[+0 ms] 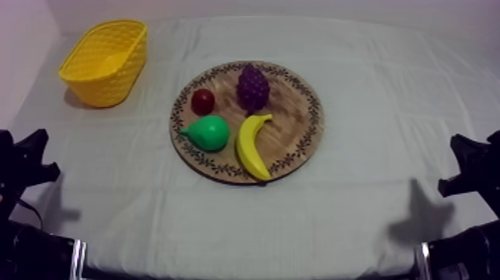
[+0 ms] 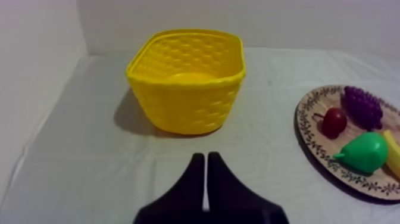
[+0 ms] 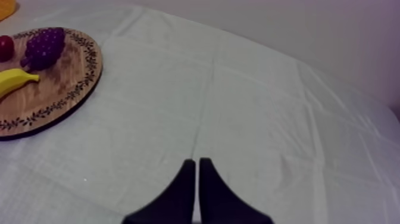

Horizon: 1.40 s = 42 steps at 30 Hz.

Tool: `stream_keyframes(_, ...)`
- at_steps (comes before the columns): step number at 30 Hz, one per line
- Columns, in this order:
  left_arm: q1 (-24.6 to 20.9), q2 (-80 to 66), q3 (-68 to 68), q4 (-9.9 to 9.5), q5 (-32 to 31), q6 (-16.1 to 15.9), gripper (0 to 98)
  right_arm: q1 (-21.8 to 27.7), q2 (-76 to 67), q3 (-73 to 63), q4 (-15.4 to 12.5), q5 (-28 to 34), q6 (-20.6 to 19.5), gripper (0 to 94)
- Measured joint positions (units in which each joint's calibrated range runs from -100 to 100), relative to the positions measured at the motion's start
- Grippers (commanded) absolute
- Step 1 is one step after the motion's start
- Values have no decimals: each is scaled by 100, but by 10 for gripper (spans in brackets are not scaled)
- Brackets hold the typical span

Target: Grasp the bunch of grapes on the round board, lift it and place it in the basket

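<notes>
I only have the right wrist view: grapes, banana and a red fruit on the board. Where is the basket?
Observer: The yellow basket stands on the cloth to the far left of the wooden board, apart from it.
Operator: Anything else on the board?
Observer: A green pear lies beside the banana, nearer the arms than the small red fruit.
Operator: And the left gripper?
Observer: The left gripper is held well above the cloth, pointing at the basket, fingers shut on nothing.
</notes>
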Motion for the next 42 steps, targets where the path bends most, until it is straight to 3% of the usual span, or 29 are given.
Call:
stream_keyframes(14,4,0,0,4,0,-110,0,0,0,0,0,0,0,5)
stream_keyframes(22,78,0,-6,-1,0,170,0,0,0,0,0,0,0,5)
stream_keyframes(28,115,0,-233,-3,235,-19,0,0,0,0,0,11,0,5)
stream_keyframes(35,273,409,-1660,-80,1114,64,0,0,0,0,0,11,0,5)
stream_keyframes(42,593,1859,-3738,-53,2050,-163,0,0,0,0,0,11,3,5)
